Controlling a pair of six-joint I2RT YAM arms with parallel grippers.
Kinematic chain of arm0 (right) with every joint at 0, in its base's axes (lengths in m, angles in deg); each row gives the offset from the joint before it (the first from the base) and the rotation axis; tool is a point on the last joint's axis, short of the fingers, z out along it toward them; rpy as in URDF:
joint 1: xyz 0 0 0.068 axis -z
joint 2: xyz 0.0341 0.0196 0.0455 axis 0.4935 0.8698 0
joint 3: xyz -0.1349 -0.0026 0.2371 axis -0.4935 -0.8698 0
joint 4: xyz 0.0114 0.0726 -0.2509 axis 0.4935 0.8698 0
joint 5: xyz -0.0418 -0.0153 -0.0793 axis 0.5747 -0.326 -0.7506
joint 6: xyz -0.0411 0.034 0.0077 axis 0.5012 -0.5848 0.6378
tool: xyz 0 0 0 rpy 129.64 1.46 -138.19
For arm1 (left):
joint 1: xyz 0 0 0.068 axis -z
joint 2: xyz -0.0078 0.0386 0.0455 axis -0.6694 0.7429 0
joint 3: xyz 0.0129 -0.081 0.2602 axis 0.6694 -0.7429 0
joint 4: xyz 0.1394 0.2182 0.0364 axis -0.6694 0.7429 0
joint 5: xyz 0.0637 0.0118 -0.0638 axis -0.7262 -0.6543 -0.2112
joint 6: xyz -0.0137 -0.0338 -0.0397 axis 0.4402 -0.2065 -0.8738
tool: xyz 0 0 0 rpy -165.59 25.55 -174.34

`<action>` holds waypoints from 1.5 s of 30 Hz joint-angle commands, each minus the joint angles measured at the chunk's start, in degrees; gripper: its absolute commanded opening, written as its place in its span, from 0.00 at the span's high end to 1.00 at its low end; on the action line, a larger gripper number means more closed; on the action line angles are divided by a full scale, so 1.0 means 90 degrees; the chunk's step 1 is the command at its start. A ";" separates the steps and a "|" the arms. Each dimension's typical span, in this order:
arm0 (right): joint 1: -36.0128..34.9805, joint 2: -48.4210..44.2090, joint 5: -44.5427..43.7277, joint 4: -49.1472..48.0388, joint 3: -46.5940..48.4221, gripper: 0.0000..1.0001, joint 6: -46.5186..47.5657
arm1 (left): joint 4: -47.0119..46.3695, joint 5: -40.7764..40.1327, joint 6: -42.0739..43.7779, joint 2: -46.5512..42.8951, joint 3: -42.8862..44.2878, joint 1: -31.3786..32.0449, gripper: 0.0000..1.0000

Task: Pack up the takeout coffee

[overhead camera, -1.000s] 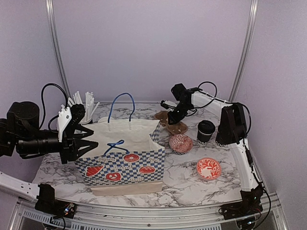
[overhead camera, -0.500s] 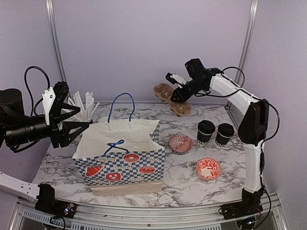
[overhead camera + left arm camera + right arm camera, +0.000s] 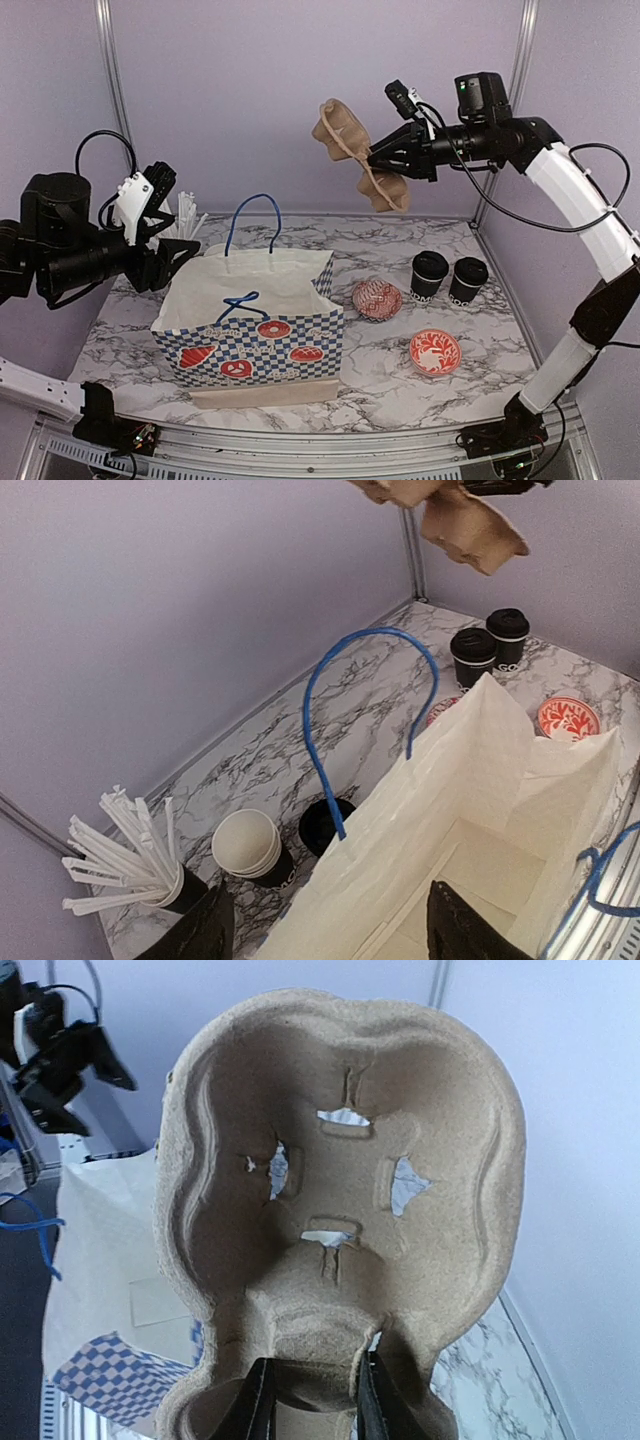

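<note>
Two takeout coffee cups with black lids (image 3: 429, 275) (image 3: 467, 280) stand side by side on the marble table at the right; the left wrist view shows them far off (image 3: 472, 652). My right gripper (image 3: 388, 160) is high above the table, shut on a brown pulp cup carrier (image 3: 350, 140) that hangs tilted over the bag's back right corner. In the right wrist view the carrier (image 3: 340, 1160) fills the frame, its narrow middle pinched between the fingers (image 3: 258, 1410). My left gripper (image 3: 172, 250) stands open and empty beside the back left edge of the paper bag (image 3: 250, 320).
Behind the open bag (image 3: 480, 780) with blue handles are a stack of open black cups (image 3: 248, 845), a black lid (image 3: 322, 825) and a cup of white straws (image 3: 185, 215). Two red-and-white bowls (image 3: 377, 298) (image 3: 435, 351) sit right of the bag.
My right arm has lifted the carrier from the table to high above the bag's back right. My left gripper has opened wider and drawn up and back from the bag's left edge.
</note>
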 commanded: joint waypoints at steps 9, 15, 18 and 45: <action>-0.2462 0.0539 0.0781 0.0144 0.0555 0.90 0.0264 | -0.0252 -0.0797 -0.0702 -0.0284 0.0075 -0.1380 0.34; -0.2790 0.1543 0.0715 0.0347 0.1475 0.89 0.0300 | -0.0395 -0.0937 -0.0709 -0.0784 -0.0106 -0.1391 0.33; -0.2798 0.1898 0.0683 0.0232 0.1647 0.89 0.0230 | -0.0373 -0.0975 -0.0707 -0.1031 -0.0190 -0.1391 0.33; -0.3897 0.1754 -0.2305 0.2236 0.0258 0.88 0.1777 | -0.0371 -0.1165 -0.0584 -0.1120 -0.0501 -0.1391 0.32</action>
